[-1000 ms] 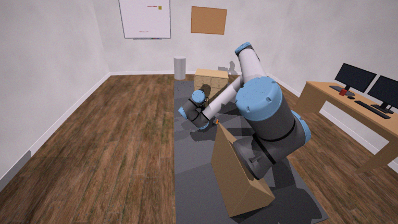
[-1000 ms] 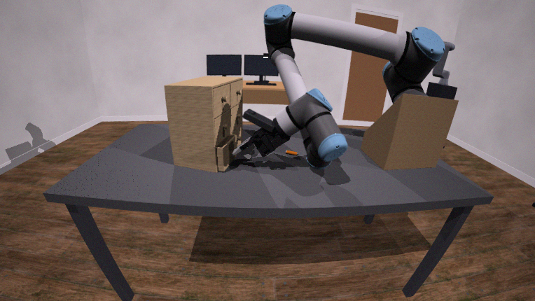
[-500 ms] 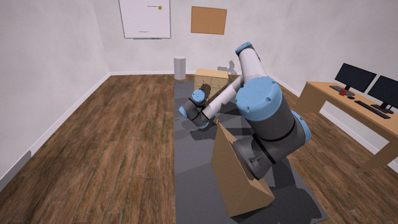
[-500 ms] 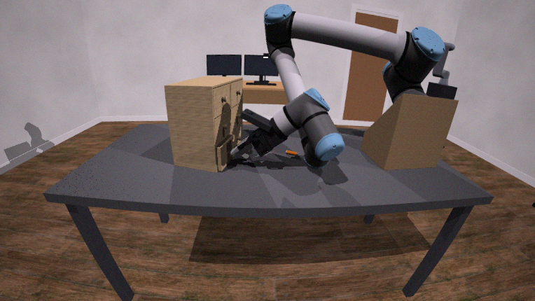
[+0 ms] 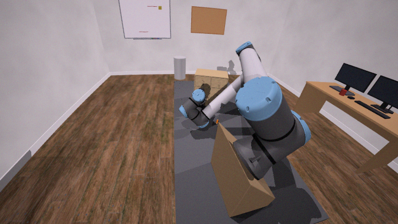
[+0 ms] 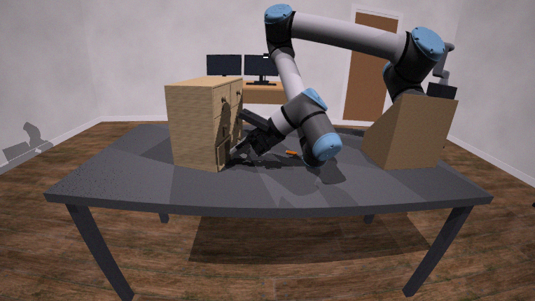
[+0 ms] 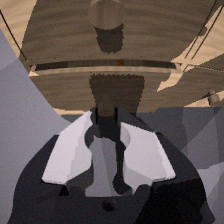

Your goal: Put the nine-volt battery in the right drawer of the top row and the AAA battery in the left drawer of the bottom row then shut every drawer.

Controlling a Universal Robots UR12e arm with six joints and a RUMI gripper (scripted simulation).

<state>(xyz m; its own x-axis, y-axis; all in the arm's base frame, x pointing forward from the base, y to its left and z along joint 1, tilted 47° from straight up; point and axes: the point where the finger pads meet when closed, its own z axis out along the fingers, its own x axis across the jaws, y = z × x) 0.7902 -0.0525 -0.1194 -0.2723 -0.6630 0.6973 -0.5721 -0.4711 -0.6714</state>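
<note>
The wooden chest [image 5: 211,72] [image 6: 190,123] stands upright at the far end of the table. Its bottom left drawer [image 6: 222,154] [image 7: 60,92] is out by a narrow gap, and the other drawers in view look shut. My gripper [image 6: 232,151] [image 7: 106,108] is shut on that drawer's knob [image 7: 106,106], low in front of the chest. A small orange thing [image 7: 120,62] shows inside the drawer through the gap; its type cannot be told. An orange cylinder [image 5: 217,121] [image 6: 290,152], battery-like, lies on the table in front of the chest. I cannot make out the nine-volt battery.
The upper knob [image 7: 106,14] is close above my fingers. A tan wedge-shaped block [image 5: 231,177] [image 6: 415,134] stands at the robot's base end of the grey table [image 6: 292,198]. My forearm slopes down over the table between block and chest.
</note>
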